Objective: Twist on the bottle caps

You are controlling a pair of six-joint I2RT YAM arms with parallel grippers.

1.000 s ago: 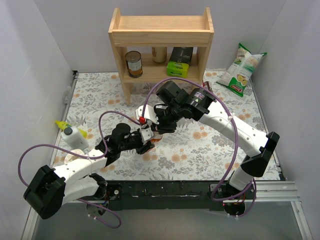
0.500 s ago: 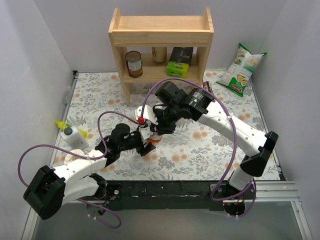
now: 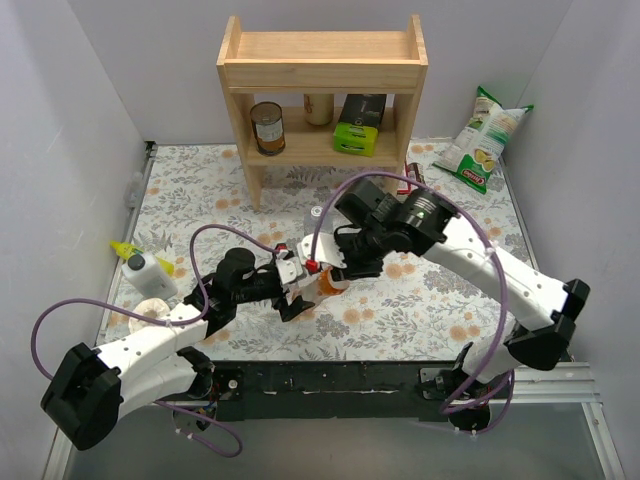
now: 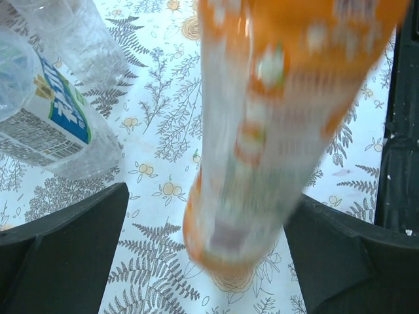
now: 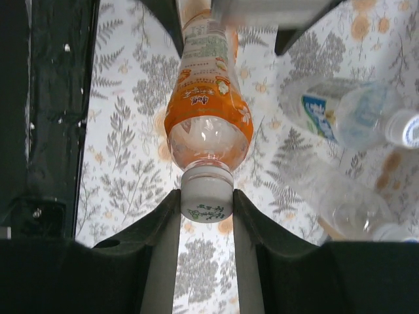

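Note:
The orange-liquid bottle (image 5: 209, 111) hangs by its white cap (image 5: 206, 199), and my right gripper (image 5: 206, 204) is shut on that cap from both sides. In the top view this bottle (image 3: 330, 283) is at the table's middle, under the right gripper (image 3: 345, 268). My left gripper (image 4: 209, 261) is open, its fingers (image 4: 65, 248) standing wide of the blurred orange bottle (image 4: 275, 131) and not touching it. A blue-and-white labelled bottle (image 4: 46, 124) and a plain clear bottle (image 4: 72, 33) lie close by on the cloth. The labelled bottle (image 5: 340, 114) has a cap on.
A wooden shelf (image 3: 322, 70) at the back holds a brown tin can (image 3: 267, 127) and a green box (image 3: 358, 125). A snack bag (image 3: 485, 140) lies at the back right. A white squeeze bottle (image 3: 148, 272) lies at the left. A black rail (image 3: 330, 380) runs along the near edge.
My left gripper has opened and let go of the orange bottle. The right gripper, still shut on the cap, has carried the bottle to the right and nearer.

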